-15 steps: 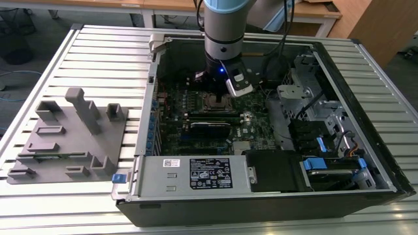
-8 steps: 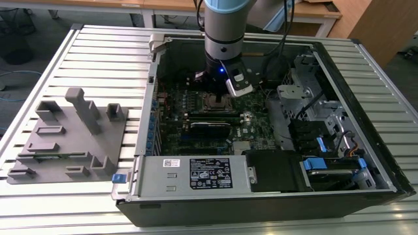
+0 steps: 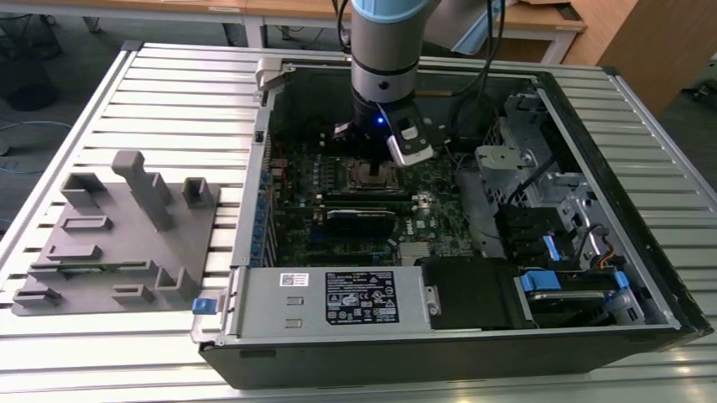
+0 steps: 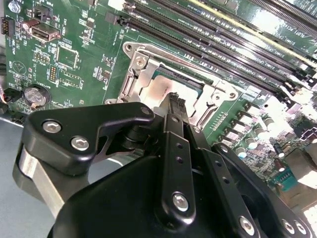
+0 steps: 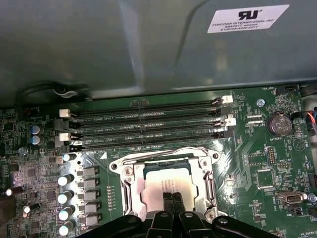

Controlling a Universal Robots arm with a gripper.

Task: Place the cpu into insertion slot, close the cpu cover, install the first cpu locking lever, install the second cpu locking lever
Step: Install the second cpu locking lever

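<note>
Now the big black open computer case (image 3: pixel 448 353) is seen on a slatted metal table (image 3: pixel 168 92). Near the exterior view's middle, the black gripper (image 5: pixel 172 198) is pressed together on the small flat silver-grey cpu (image 5: pixel 166 181), inside the square silvery-rimmed insertion slot (image 5: pixel 126 186).

From my station I see print in several spots, most of it too small to read. A white sticker (image 5: pixel 247 18) with black lettering sits on the grey case wall (image 5: pixel 124 44). A black label (image 3: pixel 361 297) with white print and a small white barcode sticker (image 3: pixel 294 279) are on the power-supply box (image 3: pixel 269 315). Tiny white lettering runs along the circuit board (image 5: pixel 277 168) beside the memory slots (image 5: pixel 148 130). Any marking on the cpu (image 5: pixel 161 181) is too faint to make out.
</note>
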